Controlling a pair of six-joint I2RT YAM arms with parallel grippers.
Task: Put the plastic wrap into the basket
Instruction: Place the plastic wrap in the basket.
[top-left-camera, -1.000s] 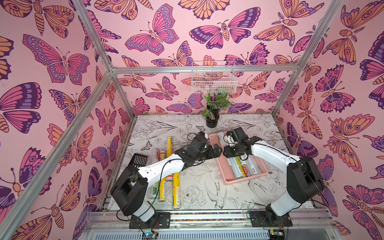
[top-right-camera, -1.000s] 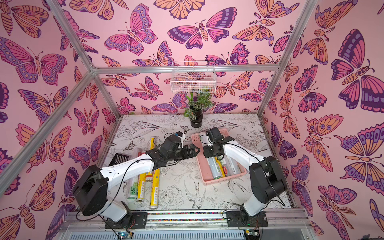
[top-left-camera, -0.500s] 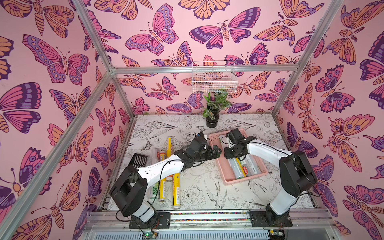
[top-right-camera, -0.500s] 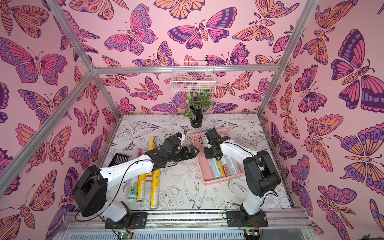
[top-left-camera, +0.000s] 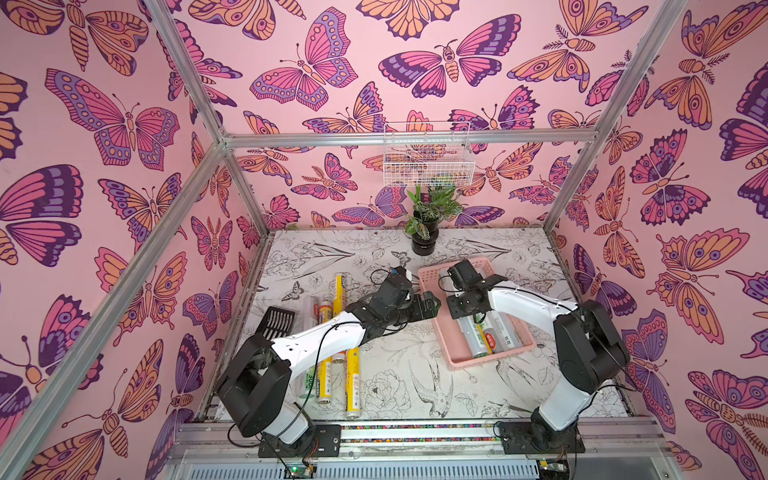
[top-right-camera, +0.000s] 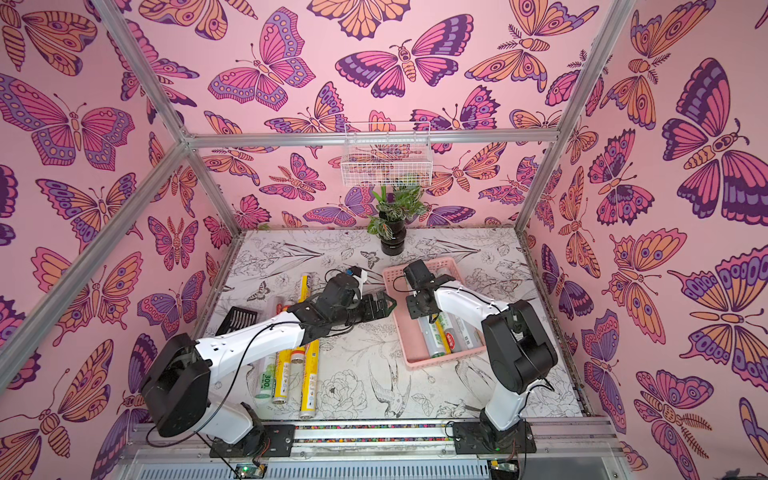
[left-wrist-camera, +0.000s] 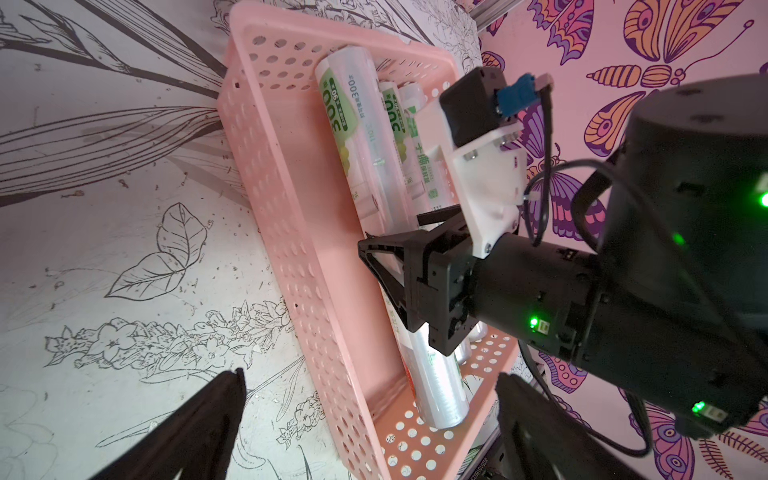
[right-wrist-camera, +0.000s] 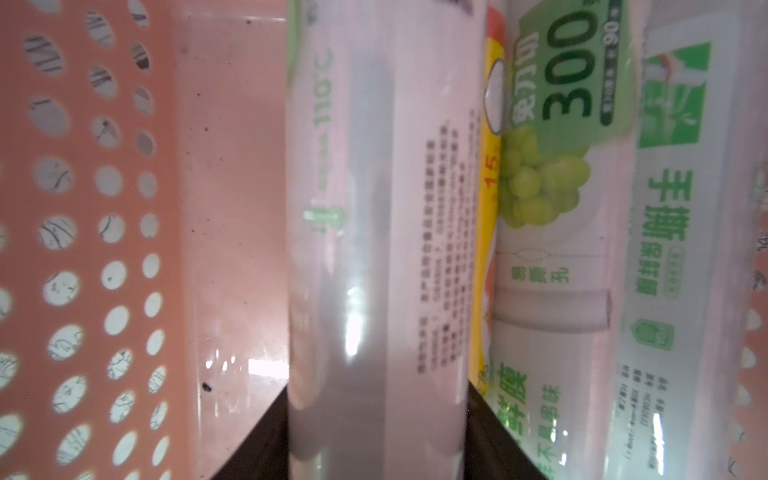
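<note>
Basket (top-left-camera: 493, 358) holds silvery rolls (left-wrist-camera: 361, 137), right hand (right-wrist-camera: 376, 432) straddling 1, grip unclear; left hand (top-left-camera: 430, 303) gapes empty beside it.

Pink perforated basket (top-left-camera: 490, 357), silvery-green rolls (top-left-camera: 478, 336) lying lengthwise inside, other rolls (top-left-camera: 352, 382) outside, well apart

The shallow plastic basket (left-wrist-camera: 270, 166) was pink with round holes. The long plastic wrap rolls (left-wrist-camera: 361, 141) were silvery-white with green print.

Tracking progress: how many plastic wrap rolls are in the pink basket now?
4, side by side in the basket: a silvery roll at the right end effector, a yellow roll wedged beside it, a grape-printed roll, then a green-lettered roll. Others may be hidden underneath.
</note>
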